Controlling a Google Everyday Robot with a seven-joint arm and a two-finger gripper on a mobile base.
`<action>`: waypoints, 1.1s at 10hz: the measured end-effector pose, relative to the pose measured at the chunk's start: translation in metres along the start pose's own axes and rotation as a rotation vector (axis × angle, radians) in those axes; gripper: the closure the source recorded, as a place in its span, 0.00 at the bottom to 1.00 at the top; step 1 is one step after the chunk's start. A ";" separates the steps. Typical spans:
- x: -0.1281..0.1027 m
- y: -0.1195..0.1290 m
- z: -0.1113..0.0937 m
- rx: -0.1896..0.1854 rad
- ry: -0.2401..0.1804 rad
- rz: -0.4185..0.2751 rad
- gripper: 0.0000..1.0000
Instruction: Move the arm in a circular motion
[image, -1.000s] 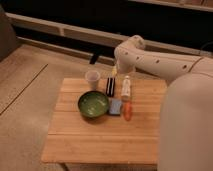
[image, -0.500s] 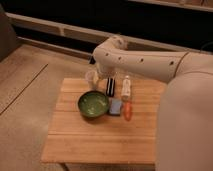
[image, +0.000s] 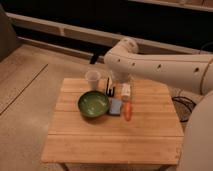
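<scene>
The arm is thick and cream-white, with small dark screw holes. It reaches in from the right edge, and its rounded joint stands above the back of the wooden table. From that joint the last segment drops to the gripper, which hangs high over the table's back edge. The gripper is between a white cup and a small white bottle, high above a dark packet. It is mostly hidden by the arm.
A green bowl, a blue sponge and an orange object lie mid-table. The robot's white body fills the right edge. A dark wall with a pale ledge runs behind the table, with bare floor on the left.
The arm's rounded joint swung left over the cup, then came back a little to the right. The things on the table have not moved.
</scene>
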 end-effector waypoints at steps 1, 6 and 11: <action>-0.001 -0.040 0.003 0.051 0.007 0.093 0.35; -0.070 -0.115 0.031 0.157 -0.019 0.215 0.35; -0.132 -0.005 0.067 0.013 -0.021 0.035 0.35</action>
